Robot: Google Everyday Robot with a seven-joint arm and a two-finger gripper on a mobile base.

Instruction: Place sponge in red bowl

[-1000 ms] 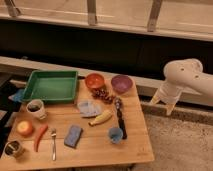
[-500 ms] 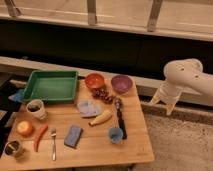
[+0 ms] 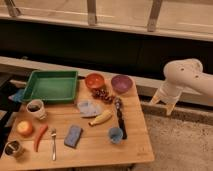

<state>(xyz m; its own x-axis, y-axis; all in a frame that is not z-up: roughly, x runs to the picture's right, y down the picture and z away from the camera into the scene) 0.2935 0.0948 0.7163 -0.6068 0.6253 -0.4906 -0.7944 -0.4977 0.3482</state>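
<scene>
The blue-grey sponge point(image 3: 73, 136) lies flat near the front of the wooden table point(image 3: 100, 152), just right of a fork point(image 3: 53, 144). At the back of the table the orange-red bowl point(image 3: 94, 80) stands upright, with nothing showing inside it. My gripper point(image 3: 162, 103) hangs off the table's right side, beyond its edge and well away from both sponge and bowl. It points downward, and its two fingers are apart with nothing between them. The white arm point(image 3: 187, 75) reaches in from the right.
A purple bowl point(image 3: 121, 83) sits right of the red one, with grapes point(image 3: 102, 94) in front. A green tray point(image 3: 50, 86) fills the back left. A pale cloth point(image 3: 89, 107), banana point(image 3: 101, 118), dark-handled utensil point(image 3: 120, 117), blue cup point(image 3: 115, 134), mug point(image 3: 35, 108), orange fruit point(image 3: 24, 128) and red pepper point(image 3: 40, 137) crowd the table.
</scene>
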